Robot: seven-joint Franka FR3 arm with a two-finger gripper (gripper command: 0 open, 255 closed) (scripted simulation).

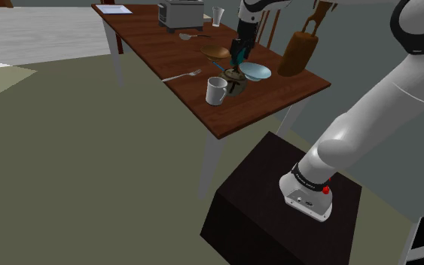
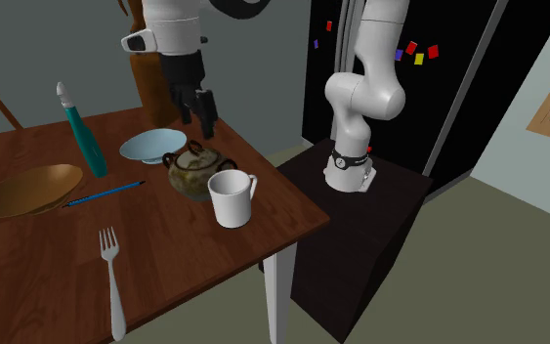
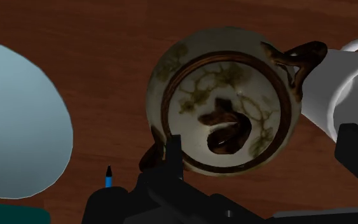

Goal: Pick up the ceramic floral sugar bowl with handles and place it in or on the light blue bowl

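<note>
On the dark wooden table (image 2: 180, 259) stood the lidded sugar bowl (image 2: 196, 168), mottled olive-brown with two looped handles, just beside the light blue bowl (image 2: 151, 147) and a white mug (image 2: 232, 198). Above it hung the gripper (image 2: 196, 115), fingers apart, clasping nothing. This looked like the approach; next it would need to descend and close on the bowl. No writing was legible.

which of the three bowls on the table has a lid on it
The mottled sugar bowl with two handles, between the light blue bowl and the white mug. The light blue bowl and the brown bowl are open.
</note>
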